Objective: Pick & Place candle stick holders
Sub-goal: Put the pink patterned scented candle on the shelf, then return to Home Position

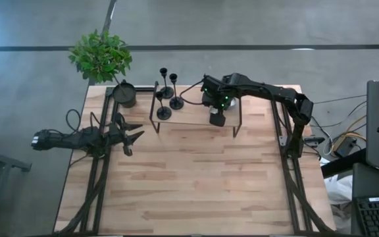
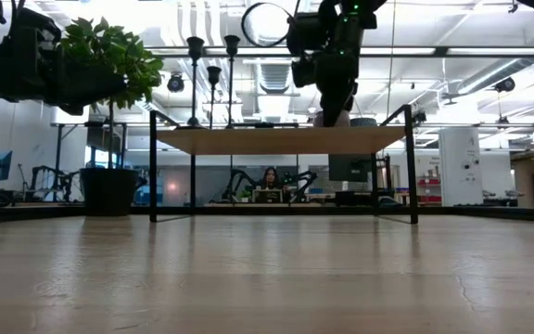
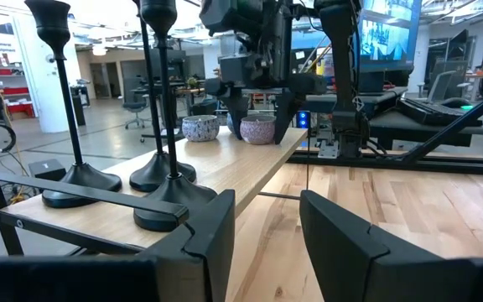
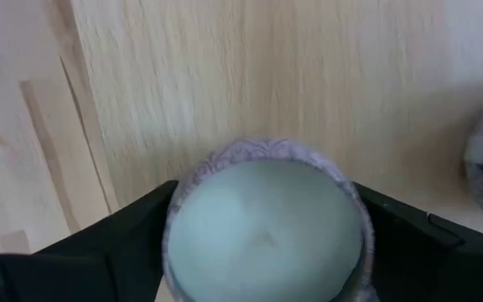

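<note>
Three black candlesticks (image 1: 166,92) stand on their round bases at the left end of a raised wooden shelf (image 1: 189,117); they also show in the left wrist view (image 3: 141,180). My right gripper (image 1: 217,120) points down over the shelf's right part, shut on a silvery-white tealight cup (image 4: 265,226). A second cup (image 3: 199,127) stands on the shelf beside it, away from the candlesticks. A third cup is not in view. My left gripper (image 1: 135,137) is open and empty on the table's left, level, pointing at the shelf. My right gripper pinches the tealight cup by its round side wall (image 4: 174,220), one finger on each opposite side. The fingers (image 3: 235,109) come from above, pointing down. The cup is upright, open top up, and in the left wrist view its base (image 3: 258,139) looks set on the shelf.
A dark plant pot (image 1: 125,94) with a leafy plant stands at the shelf's left end. The shelf has thin black metal legs (image 2: 153,167) and open room beneath. The near half of the table (image 1: 196,191) is bare wood.
</note>
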Action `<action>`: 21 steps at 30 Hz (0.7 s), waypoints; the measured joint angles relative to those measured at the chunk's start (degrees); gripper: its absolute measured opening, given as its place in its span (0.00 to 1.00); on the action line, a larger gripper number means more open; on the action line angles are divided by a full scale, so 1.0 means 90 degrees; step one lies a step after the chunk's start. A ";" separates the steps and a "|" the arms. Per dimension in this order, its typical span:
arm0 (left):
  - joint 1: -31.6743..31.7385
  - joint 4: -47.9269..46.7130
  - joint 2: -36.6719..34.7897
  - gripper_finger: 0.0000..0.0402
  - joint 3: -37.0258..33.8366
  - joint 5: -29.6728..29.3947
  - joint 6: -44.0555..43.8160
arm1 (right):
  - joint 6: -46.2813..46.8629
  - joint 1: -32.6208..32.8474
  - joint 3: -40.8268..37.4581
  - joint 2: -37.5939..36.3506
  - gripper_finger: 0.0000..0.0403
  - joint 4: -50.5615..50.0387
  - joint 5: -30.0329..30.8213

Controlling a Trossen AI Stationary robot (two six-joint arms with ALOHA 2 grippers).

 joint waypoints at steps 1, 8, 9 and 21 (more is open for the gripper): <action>-0.0002 0.0000 0.0000 0.35 0.0000 0.0000 0.0000 | -0.0005 0.0000 0.0005 0.0002 0.81 0.0023 -0.0007; 0.0000 0.0000 0.0000 0.35 0.0000 0.0000 0.0000 | -0.0028 -0.0005 0.0005 0.0002 0.89 0.0033 -0.0005; 0.0000 0.0000 0.0000 0.35 0.0000 0.0000 0.0000 | -0.0028 -0.0005 0.0005 0.0002 0.90 0.0036 -0.0005; -0.0002 0.0000 0.0000 0.35 0.0000 0.0000 0.0000 | -0.0030 0.0002 0.0209 0.0012 0.91 0.0124 0.0042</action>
